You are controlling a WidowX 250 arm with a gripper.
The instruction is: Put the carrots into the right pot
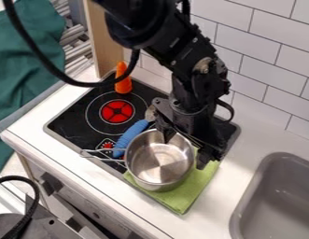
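The black gripper [185,148] hangs over the back right rim of the pot, its fingers spread apart. One fingertip is over the pot's inside and the other is just beyond its right rim; whether either touches the metal I cannot tell. Nothing shows inside the silver pot [158,164], which rests on a green cloth [195,186] at the stove's front right, its wire handle pointing left. An orange carrot [123,85] stands upright at the stove's back left corner, away from the gripper.
A blue-handled utensil [129,136] lies against the pot's left side on the black stove [74,122]. The grey sink [276,186] is at the right, and a tiled wall [259,77] rises behind the counter. A wooden post [107,44] stands behind the carrot.
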